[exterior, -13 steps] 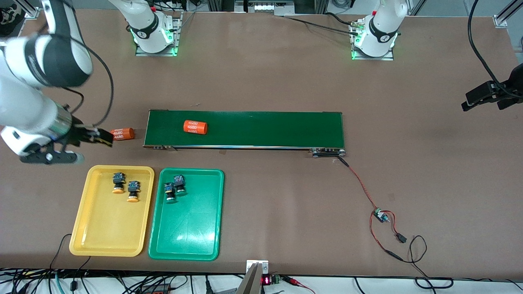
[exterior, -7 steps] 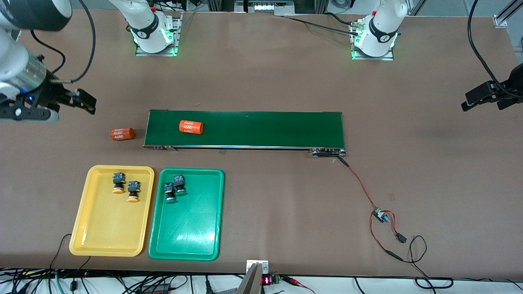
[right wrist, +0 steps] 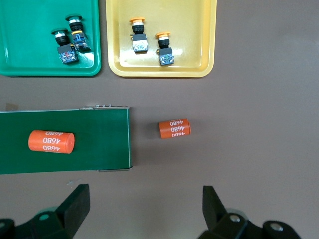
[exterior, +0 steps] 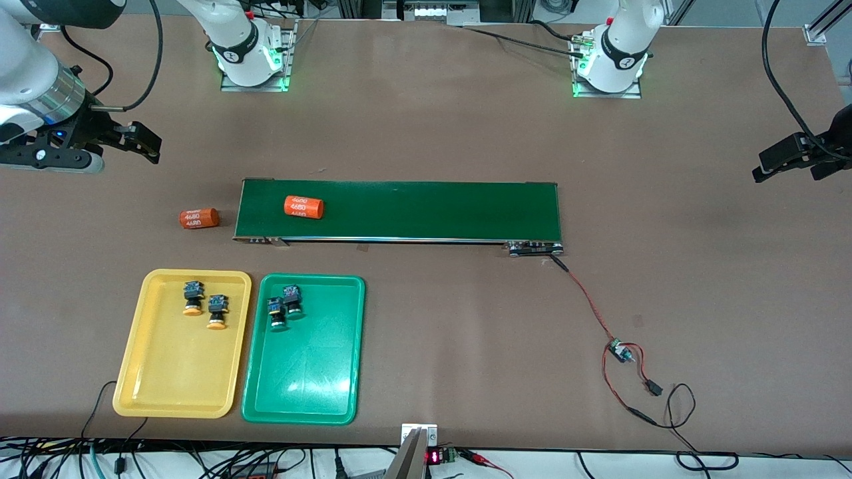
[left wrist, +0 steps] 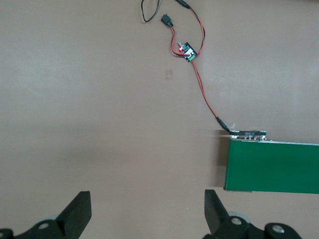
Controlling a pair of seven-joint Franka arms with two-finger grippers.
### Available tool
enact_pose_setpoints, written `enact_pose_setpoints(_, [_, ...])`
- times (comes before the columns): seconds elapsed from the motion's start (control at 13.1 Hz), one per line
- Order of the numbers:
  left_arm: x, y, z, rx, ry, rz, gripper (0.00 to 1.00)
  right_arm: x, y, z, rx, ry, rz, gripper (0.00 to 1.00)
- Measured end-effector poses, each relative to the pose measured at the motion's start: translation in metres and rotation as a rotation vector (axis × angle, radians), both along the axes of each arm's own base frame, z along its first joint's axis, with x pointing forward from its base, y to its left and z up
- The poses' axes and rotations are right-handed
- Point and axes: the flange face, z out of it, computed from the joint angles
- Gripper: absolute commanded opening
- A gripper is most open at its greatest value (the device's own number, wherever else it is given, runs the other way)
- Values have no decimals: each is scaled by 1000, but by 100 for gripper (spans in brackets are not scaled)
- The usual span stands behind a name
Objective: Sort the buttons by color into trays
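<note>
Four buttons [exterior: 193, 297], two trays [exterior: 133, 372] — two cylinders [exterior: 303, 206].

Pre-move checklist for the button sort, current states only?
1. Two yellow-capped buttons in the yellow tray: ok.
2. Two green-capped buttons in the green tray: ok.
3. No buttons outside the trays in any view: ok.
4. Right gripper open, holding nothing, over bare table at the right arm's end: ok.
5. Left gripper open, holding nothing, waiting over bare table: ok.
6. Two orange cylinders, one on the conveyor belt, one beside it on the table: not in any tray, ok.
</note>
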Motion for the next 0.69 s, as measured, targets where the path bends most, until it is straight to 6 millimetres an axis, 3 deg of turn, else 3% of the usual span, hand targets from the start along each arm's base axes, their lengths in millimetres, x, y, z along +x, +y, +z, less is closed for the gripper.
enact_pose_setpoints(0.23, [0,0,0,0,-1,0,100,3,-8,8,8,-16,-9,100])
enact_pose_setpoints(0.69, [0,-1,0,0,-1,-1,100,12,-56,20,76,3,-41,100])
